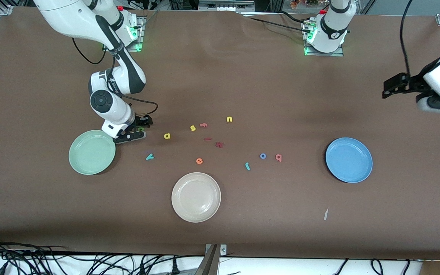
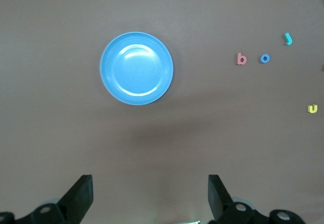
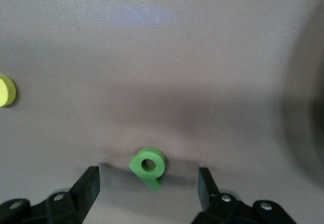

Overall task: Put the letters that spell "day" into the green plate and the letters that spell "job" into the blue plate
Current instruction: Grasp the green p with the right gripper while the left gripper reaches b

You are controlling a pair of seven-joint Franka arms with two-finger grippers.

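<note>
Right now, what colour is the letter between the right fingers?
Green; the d shows best in the right wrist view.

The bench (image 1: pixel 243 76) wears a matt brown cloth, faintly shadowed between the right jaws, where the green d (image 3: pixel 148 166) lies, matt and foam-like. The blue plate (image 2: pixel 109 77), out ahead of the left jaws, is smooth and glossy, catching pale highlights; the green plate (image 1: pixel 75 164) and the cream plate (image 1: pixel 178 206) shine the same way. The arm shells look like glossy white plastic, the fingers (image 3: pixel 88 186) matt black.
</note>
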